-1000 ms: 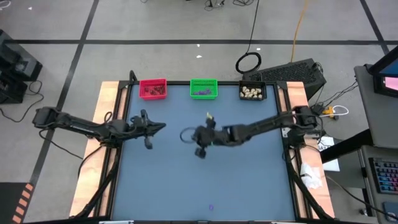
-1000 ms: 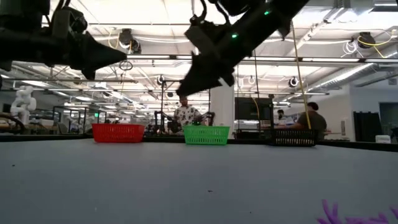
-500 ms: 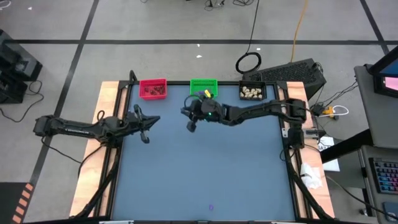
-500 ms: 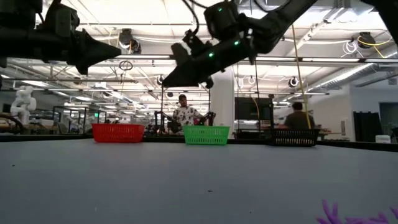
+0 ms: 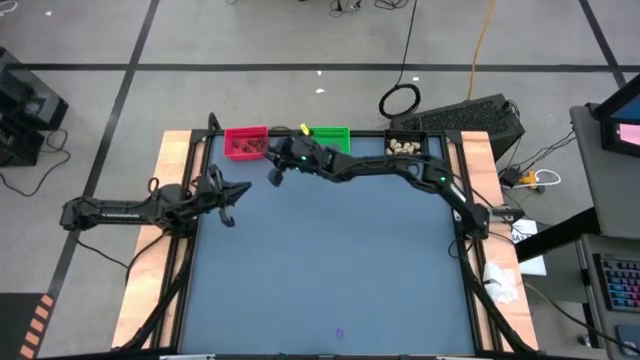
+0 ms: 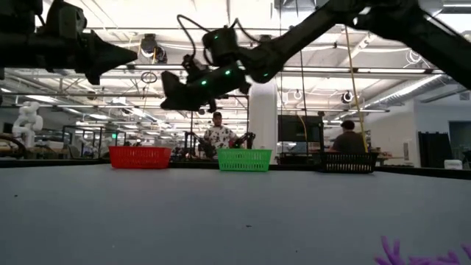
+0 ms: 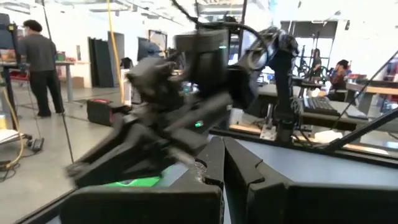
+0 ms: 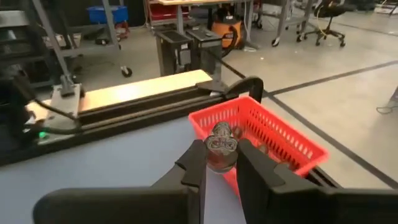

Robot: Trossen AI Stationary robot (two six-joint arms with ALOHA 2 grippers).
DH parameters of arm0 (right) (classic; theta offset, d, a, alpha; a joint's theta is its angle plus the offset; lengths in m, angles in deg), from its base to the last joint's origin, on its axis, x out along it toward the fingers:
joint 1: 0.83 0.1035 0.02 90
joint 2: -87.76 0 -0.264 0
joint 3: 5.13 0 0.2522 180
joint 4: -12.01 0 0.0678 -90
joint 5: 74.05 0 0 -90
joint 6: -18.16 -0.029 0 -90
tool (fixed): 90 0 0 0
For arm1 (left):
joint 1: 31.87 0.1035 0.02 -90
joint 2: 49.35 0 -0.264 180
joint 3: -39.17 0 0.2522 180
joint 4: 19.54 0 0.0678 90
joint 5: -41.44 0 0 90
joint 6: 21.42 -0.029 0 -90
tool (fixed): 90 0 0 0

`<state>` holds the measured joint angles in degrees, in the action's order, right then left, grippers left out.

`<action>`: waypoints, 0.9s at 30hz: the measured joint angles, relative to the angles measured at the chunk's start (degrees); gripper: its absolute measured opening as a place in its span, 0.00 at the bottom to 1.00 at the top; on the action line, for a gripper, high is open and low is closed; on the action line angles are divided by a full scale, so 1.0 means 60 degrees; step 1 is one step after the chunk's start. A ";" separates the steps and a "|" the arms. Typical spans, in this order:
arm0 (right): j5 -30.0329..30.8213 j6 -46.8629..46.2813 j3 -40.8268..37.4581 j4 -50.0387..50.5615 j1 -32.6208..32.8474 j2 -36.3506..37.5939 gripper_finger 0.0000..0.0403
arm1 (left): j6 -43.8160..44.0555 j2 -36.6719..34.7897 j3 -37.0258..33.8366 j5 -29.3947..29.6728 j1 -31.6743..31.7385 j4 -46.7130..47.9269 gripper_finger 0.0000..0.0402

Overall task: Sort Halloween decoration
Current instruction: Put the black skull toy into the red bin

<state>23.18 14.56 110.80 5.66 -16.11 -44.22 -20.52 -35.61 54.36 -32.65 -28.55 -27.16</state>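
The right gripper (image 8: 221, 163) is closed on a small dark grey trinket (image 8: 221, 144), which sits between its two fingertips. In the high view this gripper (image 5: 276, 163) is at the far side of the table (image 5: 330, 260), reaching across from the right, and it hangs in the air just beside the red bin (image 5: 246, 142), on the side nearer to the green bin (image 5: 330, 139). From the right wrist view the red bin (image 8: 267, 134) is directly behind the held trinket, and some dark pieces lie inside it, but I cannot tell them exactly. The low view shows the right gripper (image 6: 171, 99) well above the table surface, higher than the red bin (image 6: 140, 157) and the green bin (image 6: 243, 160). The black bin (image 5: 406, 147) stands at the far right and holds several cream-white lumps (image 5: 404, 148). The left gripper (image 5: 236, 191) is shut and holds nothing; it waits over the left part of the table, near the left edge, well apart from the bins. In the left wrist view its two dark fingers (image 7: 214, 163) are pressed together. One flat purple bit (image 5: 339, 334) lies alone on the near part of the table, and it also shows in the low view (image 6: 401, 252) at the near right. People stand in the room behind the table.
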 joint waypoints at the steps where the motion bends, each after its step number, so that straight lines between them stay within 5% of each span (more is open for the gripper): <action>1: 0.0000 -0.0009 0.0348 0.0069 -0.0042 -0.0278 0.11 | -0.0031 -0.0043 0.0001 -0.0060 0.0000 0.0045 0.00; 14: -0.0002 -0.0703 0.4406 0.1128 -0.0674 -0.3194 0.11 | 0.0048 -0.0092 0.0001 -0.0140 0.0000 0.0605 0.00; 27: -0.0008 -0.1996 0.4828 0.1480 -0.1080 -0.3961 0.19 | 0.0059 -0.0091 0.0001 -0.0136 0.0000 0.0642 0.00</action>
<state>23.13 2.58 139.76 14.54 -22.59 -67.98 -20.17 -36.15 54.37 -33.47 -28.55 -23.31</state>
